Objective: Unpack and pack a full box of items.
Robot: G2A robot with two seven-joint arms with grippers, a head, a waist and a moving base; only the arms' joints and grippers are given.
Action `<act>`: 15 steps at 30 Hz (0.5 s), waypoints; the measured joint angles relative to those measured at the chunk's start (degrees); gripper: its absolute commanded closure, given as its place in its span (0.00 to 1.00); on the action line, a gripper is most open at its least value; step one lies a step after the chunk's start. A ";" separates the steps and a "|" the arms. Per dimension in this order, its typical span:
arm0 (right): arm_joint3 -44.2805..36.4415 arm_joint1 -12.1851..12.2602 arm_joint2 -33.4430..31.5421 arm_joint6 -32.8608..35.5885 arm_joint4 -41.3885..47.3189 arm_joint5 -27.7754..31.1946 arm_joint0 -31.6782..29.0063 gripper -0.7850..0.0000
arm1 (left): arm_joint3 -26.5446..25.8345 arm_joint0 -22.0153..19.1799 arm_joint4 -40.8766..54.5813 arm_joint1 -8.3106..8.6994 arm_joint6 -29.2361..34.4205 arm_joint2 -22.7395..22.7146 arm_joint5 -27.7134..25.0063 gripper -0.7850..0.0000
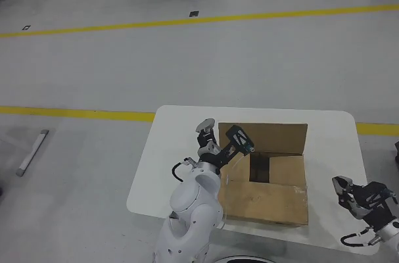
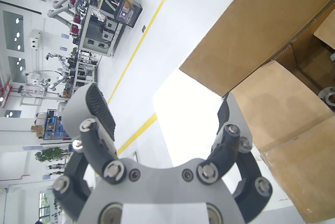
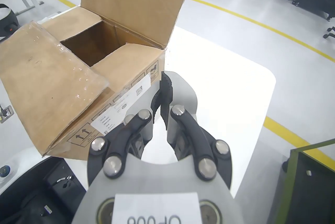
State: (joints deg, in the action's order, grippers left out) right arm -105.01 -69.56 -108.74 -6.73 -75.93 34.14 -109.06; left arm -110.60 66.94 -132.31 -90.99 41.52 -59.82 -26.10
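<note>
a: where does the box sit?
b: cardboard box (image 1: 265, 197) on the white bench (image 1: 173, 151), a little toward 3 o'clock of the bench's middle in the top view. far flap at 12 o'clock stands up. near flap at 6 o'clock, with clear tape on it, lies folded over. the two side flaps lie inward, with a dark opening between them.
a: contents?
b: the left wrist view shows round grey parts (image 2: 328, 95) deep inside. too little shows to name them.
a: left gripper?
b: left gripper (image 1: 223, 135) at the box's 10 o'clock corner, jaws spread wide, nothing between them. one fingertip is just beside the corner of a side flap; cannot tell whether it touches.
a: right gripper?
b: right gripper (image 1: 344, 189) over the bench at the box's 4 o'clock, apart from the box wall. jaws closed together, empty.
</note>
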 measured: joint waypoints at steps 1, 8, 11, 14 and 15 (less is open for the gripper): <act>-0.01 0.00 0.01 0.03 0.00 -0.02 0.01 1.00 | 0.00 0.00 0.00 0.00 0.00 0.00 0.00 0.00; -0.09 0.00 0.26 0.20 0.08 0.16 0.08 1.00 | 0.06 0.10 -0.12 0.03 -0.21 -0.07 0.06 0.00; -0.05 0.14 1.37 1.79 0.76 2.11 0.72 1.00 | 0.15 1.03 -0.58 0.40 -2.49 -1.15 -0.67 0.00; 0.82 0.36 1.43 3.63 3.92 4.84 1.67 1.00 | -0.44 2.52 2.67 0.66 -3.10 -3.75 -2.01 0.00; 1.19 0.44 1.35 4.38 5.60 6.07 1.96 1.00 | -0.62 2.94 3.53 0.74 -2.86 -4.56 -2.67 0.00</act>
State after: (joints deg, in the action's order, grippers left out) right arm -103.81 -69.12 -107.40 -2.35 -70.33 40.21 -107.09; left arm -111.22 69.87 -128.78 -90.25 38.66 -64.38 -28.76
